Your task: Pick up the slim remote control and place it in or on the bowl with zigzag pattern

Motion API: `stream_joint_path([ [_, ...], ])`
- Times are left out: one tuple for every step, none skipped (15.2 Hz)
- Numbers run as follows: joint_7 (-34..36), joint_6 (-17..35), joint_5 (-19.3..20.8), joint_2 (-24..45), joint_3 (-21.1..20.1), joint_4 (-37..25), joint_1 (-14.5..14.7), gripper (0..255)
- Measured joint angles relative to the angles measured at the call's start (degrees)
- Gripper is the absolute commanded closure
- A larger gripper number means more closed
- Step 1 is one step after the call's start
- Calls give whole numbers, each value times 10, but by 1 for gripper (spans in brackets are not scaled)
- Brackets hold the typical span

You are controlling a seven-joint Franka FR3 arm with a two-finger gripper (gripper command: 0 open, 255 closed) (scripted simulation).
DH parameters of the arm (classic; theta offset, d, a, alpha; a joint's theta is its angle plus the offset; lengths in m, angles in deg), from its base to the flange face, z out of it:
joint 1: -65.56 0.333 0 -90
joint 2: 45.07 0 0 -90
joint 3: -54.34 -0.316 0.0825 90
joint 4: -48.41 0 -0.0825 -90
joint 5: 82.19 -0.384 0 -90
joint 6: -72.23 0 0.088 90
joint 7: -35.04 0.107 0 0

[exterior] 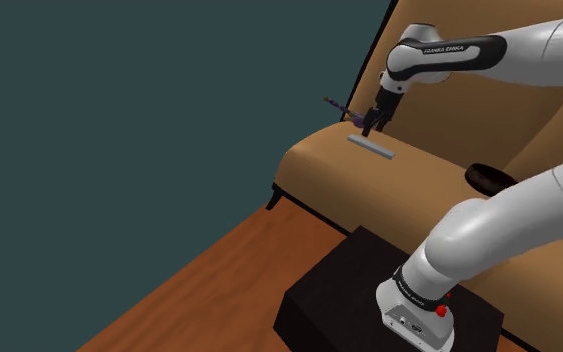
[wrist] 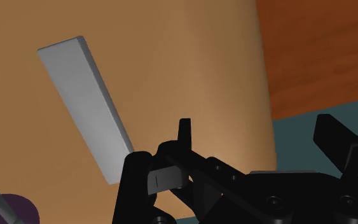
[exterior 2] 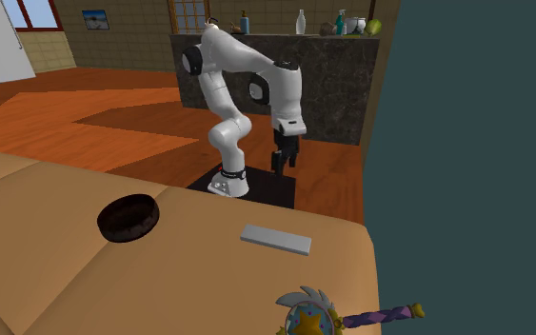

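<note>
The slim remote (exterior: 371, 146) is a flat grey bar lying on the tan sofa seat (exterior: 329, 165), near the seat's edge. It also shows in the second exterior view (exterior 2: 275, 239) and the wrist view (wrist: 85, 102). My black gripper (exterior: 371, 124) is still well short of it and higher up, open and holding nothing. In the wrist view the remote lies off to one side of the gripper (wrist: 260, 137), not between its fingers. The dark round bowl (exterior: 489, 178) sits further along the seat, well apart from the remote (exterior 2: 129, 218).
A purple wand toy with a star head (exterior 2: 323, 319) lies on the seat beyond the remote (exterior: 337, 106). The sofa back (exterior: 469, 110) rises behind. Wooden floor (exterior: 219, 270) and a teal wall (exterior: 119, 120) border the sofa. The black stand (exterior: 369, 290) holds my base.
</note>
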Motion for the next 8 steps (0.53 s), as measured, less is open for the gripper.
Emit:
stream_joint_path([
  [-17, 8, -6, 19, 13, -8, 0, 0],
  [-40, 17, -14, 44, 30, -22, 1, 0],
  [-59, 21, -23, 65, 44, -35, 1, 0],
  [-78, 28, -33, 87, 56, -44, 2, 0],
  [-97, 33, -45, 109, 67, -57, 2, 0],
  [-118, 34, -57, 131, 79, -72, 1, 0],
  [-137, 37, -72, 156, 88, -87, 1, 0],
  [-159, 39, -89, 182, 98, -103, -1, 0],
])
